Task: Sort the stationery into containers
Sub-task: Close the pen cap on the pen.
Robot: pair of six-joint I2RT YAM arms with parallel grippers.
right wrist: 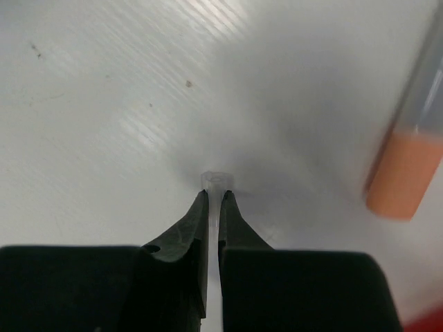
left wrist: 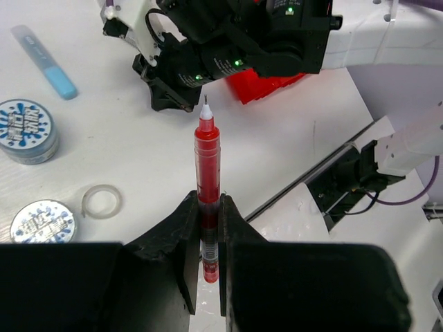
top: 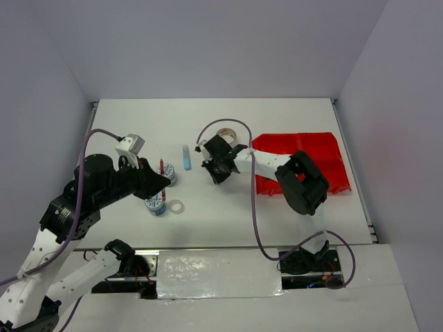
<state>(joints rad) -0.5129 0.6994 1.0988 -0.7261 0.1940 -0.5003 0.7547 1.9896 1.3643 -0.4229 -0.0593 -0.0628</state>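
Left gripper (left wrist: 210,207) was pinching the red pen (left wrist: 206,149) by its lower barrel, tip pointing away from the wrist. To its left two patterned jars stood on the table (top: 291,228), the clear tape ring (left wrist: 101,201) just beside the nearer one. Light-blue marker (top: 186,157) lay farther back. Right gripper (right wrist: 214,197) was at mid-table, fingers pressed together on a thin translucent sliver (right wrist: 214,181), not identifiable. Orange marker (right wrist: 403,176) was blurred, near on its right. Red bin (top: 311,149) was far right.
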